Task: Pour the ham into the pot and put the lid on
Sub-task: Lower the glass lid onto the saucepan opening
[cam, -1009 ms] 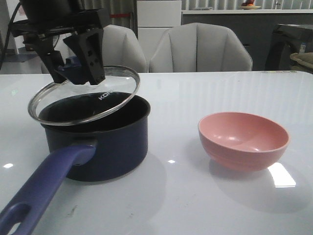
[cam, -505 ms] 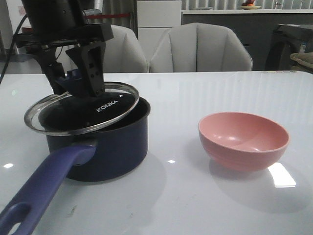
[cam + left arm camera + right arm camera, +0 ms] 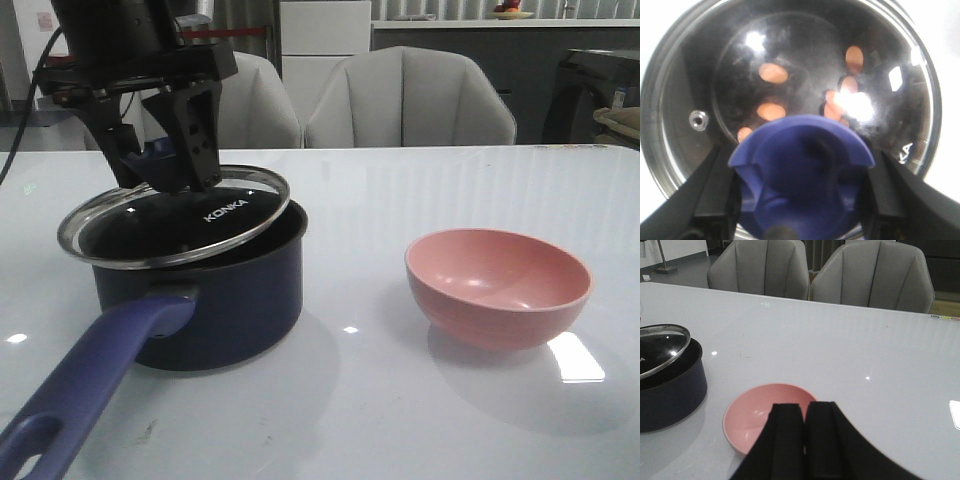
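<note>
Left gripper (image 3: 160,165) clamps flared knob; glass lid (image 3: 175,215) (steel-rimmed) tilted on pot (image 3: 215,290), seemingly unseated.

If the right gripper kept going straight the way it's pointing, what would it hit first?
Most likely the far part of the table or a chair behind it. The right gripper, fingers together and empty, points forward, almost level, over the bowl. Depth is hard to judge, so it could be either.

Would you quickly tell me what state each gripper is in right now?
Left gripper: closed on the knob of the lid, tilted over the pot.
Right gripper: closed, holding nothing, above the pink bowl.
</note>
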You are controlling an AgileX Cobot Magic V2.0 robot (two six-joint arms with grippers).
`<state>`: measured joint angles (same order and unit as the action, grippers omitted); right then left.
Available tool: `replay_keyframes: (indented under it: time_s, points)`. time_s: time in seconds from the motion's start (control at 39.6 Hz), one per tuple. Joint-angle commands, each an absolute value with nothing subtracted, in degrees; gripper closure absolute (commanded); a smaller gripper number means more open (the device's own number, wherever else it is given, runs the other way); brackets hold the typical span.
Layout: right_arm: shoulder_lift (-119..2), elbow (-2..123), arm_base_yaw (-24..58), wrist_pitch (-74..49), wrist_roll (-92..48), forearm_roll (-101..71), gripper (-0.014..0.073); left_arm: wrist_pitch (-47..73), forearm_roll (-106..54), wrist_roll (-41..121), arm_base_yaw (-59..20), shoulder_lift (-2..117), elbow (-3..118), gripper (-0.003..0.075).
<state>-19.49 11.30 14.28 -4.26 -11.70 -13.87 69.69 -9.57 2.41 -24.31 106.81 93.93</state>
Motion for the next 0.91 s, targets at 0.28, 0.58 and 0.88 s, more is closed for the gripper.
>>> replay_keyframes:
  time_s: [0.28, 0.58, 0.88]
  points:
    - [-19.83, 12.87, 14.29, 0.57, -11.92, -14.1, 0.0451, 73.83, -10.27, 2.14, -24.66, 107.13, 99.68, 0.0563]
    - [-19.83, 12.87, 14.29, 0.57, -11.92, -14.1, 0.0451, 73.83, -8.2, 2.14, -26.64, 107.28, 99.68, 0.0562]
    - [-19.83, 12.87, 14.29, 0.57, -11.92, -14.1, 0.0451, 73.83, -7.71, 2.14, -26.64, 107.28, 99.48, 0.0441]
